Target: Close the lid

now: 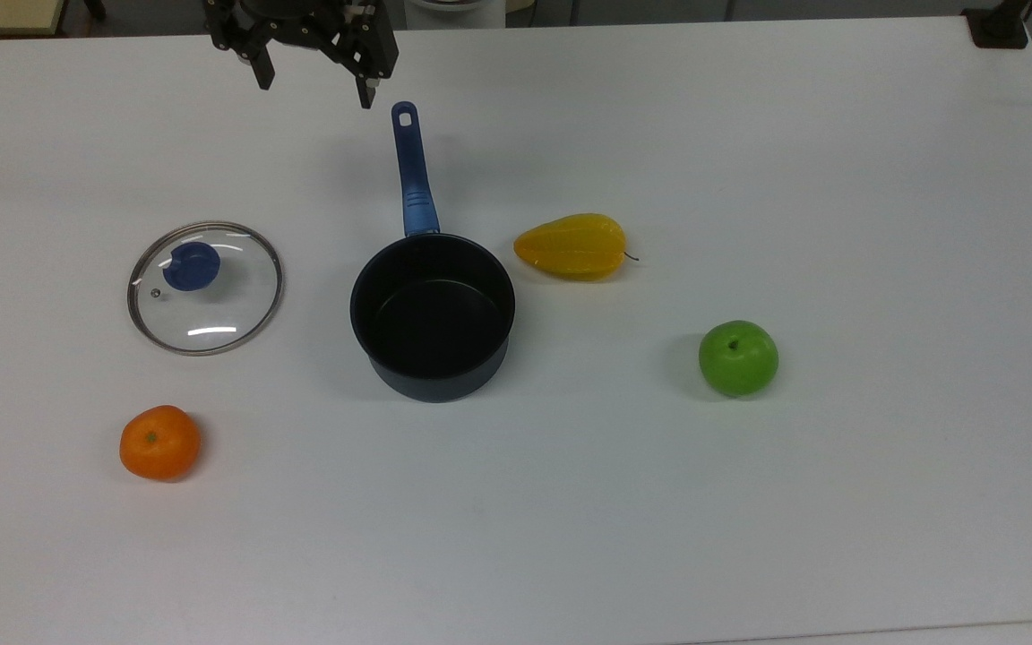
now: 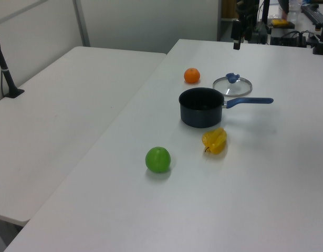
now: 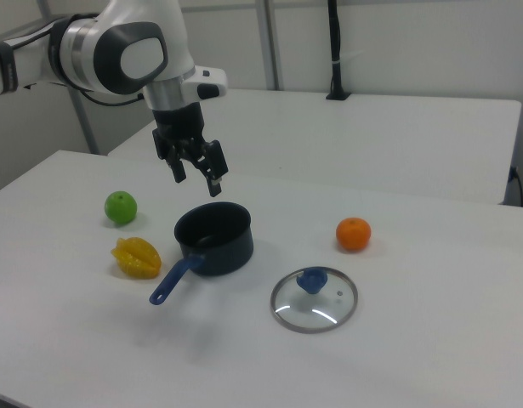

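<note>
White tabletop (image 1: 838, 502): round clear glass lid with blue knob (image 1: 204, 288) lies flat beside the open dark saucepan (image 1: 433, 315), unclaimed; black end effector (image 1: 313, 76) hangs high, fingers spread, empty, likely pre-reach.

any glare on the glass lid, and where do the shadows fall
Top view: the lid carries thin white glints near its lower rim; the saucepan throws a soft shadow toward the top view's lower left. Right view: a faint glint on the lid, and soft shadows under the pan handle and the orange.
</note>
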Motion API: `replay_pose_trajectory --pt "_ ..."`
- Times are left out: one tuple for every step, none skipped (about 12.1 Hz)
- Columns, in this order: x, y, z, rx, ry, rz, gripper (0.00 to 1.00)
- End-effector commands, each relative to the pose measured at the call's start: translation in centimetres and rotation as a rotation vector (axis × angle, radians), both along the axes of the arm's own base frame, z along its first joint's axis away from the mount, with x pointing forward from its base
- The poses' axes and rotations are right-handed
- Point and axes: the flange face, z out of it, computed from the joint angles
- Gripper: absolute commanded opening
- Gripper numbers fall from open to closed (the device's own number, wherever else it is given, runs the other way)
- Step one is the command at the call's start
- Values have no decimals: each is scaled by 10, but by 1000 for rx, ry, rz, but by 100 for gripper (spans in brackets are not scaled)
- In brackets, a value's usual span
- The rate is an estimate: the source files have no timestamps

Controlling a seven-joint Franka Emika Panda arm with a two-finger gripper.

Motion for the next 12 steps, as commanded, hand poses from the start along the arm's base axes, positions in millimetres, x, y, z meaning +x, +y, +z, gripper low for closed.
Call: replay_pose_trajectory --pt "2 4 -6 -5 18 2 100" --pt "2 3 -6 -5 20 7 100" --pt "2 1 -6 -3 20 7 100" --pt "2 1 -5 -4 18 19 100" --pt "2 -1 -5 -6 17 28 100" --pt "2 -2 -3 -6 9 32 100" --pt "3 -5 3 -6 -3 28 100" --pt "3 -9 5 -5 -6 31 100" --pt "2 -10 7 -5 -9 37 100" --pt "2 -18 7 -3 -12 38 100" --pt "3 -20 4 -3 -10 49 100" --pt "4 -19 2 -4 -7 60 100"
